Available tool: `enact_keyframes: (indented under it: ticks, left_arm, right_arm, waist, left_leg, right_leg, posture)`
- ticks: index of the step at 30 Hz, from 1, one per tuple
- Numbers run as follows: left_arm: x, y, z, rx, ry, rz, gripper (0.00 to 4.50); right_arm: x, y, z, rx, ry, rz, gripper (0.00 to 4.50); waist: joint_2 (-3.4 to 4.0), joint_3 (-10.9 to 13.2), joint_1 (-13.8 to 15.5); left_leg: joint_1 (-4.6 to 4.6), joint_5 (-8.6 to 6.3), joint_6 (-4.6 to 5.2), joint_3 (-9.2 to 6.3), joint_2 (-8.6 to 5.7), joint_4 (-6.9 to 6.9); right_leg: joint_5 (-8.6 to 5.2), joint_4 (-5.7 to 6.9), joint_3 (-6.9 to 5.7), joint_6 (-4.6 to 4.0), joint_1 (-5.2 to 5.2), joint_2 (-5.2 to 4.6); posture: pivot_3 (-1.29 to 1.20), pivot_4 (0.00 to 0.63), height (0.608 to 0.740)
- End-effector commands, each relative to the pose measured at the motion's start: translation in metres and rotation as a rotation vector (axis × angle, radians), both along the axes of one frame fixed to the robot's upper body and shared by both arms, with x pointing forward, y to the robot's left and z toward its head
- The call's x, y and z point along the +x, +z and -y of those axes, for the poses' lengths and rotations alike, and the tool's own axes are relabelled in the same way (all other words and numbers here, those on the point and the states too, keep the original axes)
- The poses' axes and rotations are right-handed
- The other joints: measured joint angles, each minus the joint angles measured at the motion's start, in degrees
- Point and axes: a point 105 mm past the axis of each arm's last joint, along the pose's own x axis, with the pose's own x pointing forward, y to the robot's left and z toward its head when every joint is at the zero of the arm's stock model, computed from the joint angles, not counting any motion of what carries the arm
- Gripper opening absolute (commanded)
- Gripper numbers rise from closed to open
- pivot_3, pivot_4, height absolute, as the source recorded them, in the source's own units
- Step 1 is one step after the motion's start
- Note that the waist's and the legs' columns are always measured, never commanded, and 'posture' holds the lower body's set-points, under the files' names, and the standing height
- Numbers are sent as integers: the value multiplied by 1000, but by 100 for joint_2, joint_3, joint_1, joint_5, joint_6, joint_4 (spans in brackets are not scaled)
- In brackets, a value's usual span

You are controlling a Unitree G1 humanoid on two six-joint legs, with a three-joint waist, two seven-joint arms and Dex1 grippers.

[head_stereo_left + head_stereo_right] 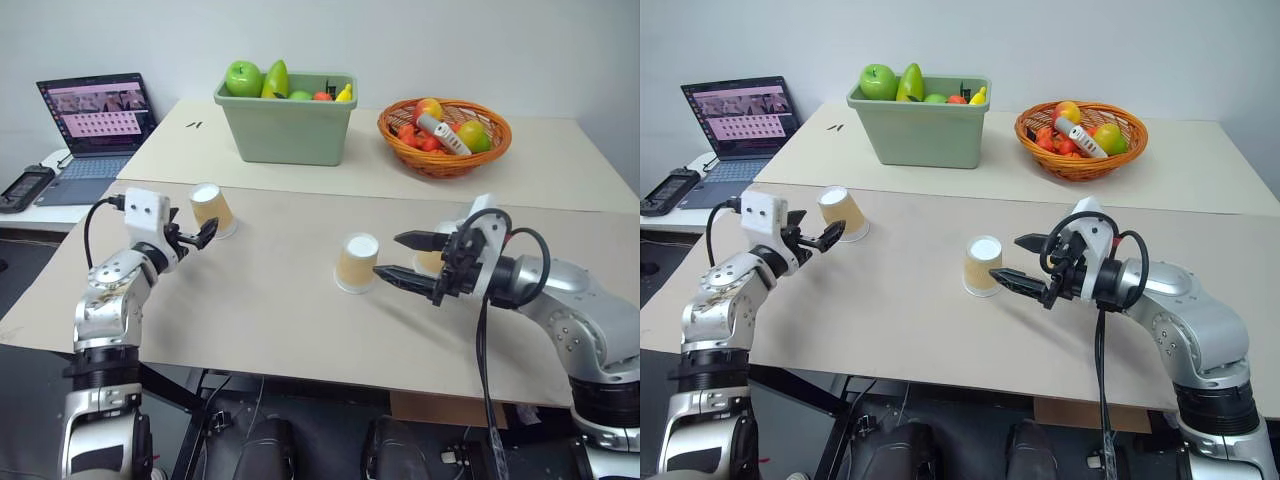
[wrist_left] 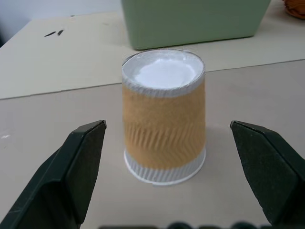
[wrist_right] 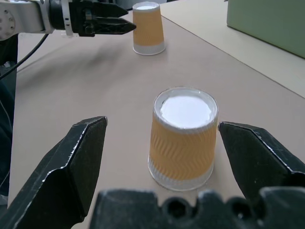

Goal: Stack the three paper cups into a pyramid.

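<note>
Far left, off the work surface: an open laptop (image 1: 95,125) on a side table, with a small black device (image 1: 24,188) lying beside it.

Left gripper (image 1: 203,236): released, both black fingers spread wide and holding nothing. It is level and aimed at the left cup (image 1: 212,210), which stands upside down, white base up, near the left end of the tan table (image 1: 280,320). In the left wrist view the cup (image 2: 164,114) stands ahead of the fingertips, centred on the gap between them, and no contact shows between the fingers (image 2: 71,176) and the cup wall.

Centre: the middle cup (image 1: 357,263) also stands upside down on the table, well apart from the left cup.

Right gripper (image 1: 395,256): released, fingers wide apart, empty. Its tips sit just beside the middle cup on that cup's right. In the right wrist view the cup (image 3: 183,138) stands ahead of the open fingers, in line with the gap, with clear space only on the left; the right fingertip is right at the cup's edge.

A third cup (image 1: 432,262) is partly hidden behind the right gripper; only a tan sliver shows, so its orientation cannot be confirmed. No cup is stacked on another.

Rear of table: a green bin (image 1: 287,125) holding fruit, and to its right a woven orange basket (image 1: 444,137) with fruit and a white object.
</note>
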Motion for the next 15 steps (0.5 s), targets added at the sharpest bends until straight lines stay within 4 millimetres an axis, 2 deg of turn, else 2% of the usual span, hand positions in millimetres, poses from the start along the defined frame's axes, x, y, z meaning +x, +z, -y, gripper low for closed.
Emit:
enact_keyframes:
  ticks: [1, 15]
  left_arm:
    - [8, 20, 1, 35, -22, 64, 4465]
    - [14, 31, 4, 39, -36, 92, 4465]
  right_arm:
    - [-7, 12, -2, 17, 2, 49, 4399]
    - [-10, 7, -5, 40, -9, 15, 4399]
  waist:
    - [0, 0, -27]
    - [-1, 1, -62]
  left_leg:
    - [0, 0, 0, 0, 0, 0]
    - [1, 0, 1, -1, 2, 1]
  right_leg:
    - [0, 1, 0, 0, 0, 1]
    - [0, 3, 0, 0, 0, 1]
  posture:
    - [0, 150, 643]
    - [0, 150, 643]
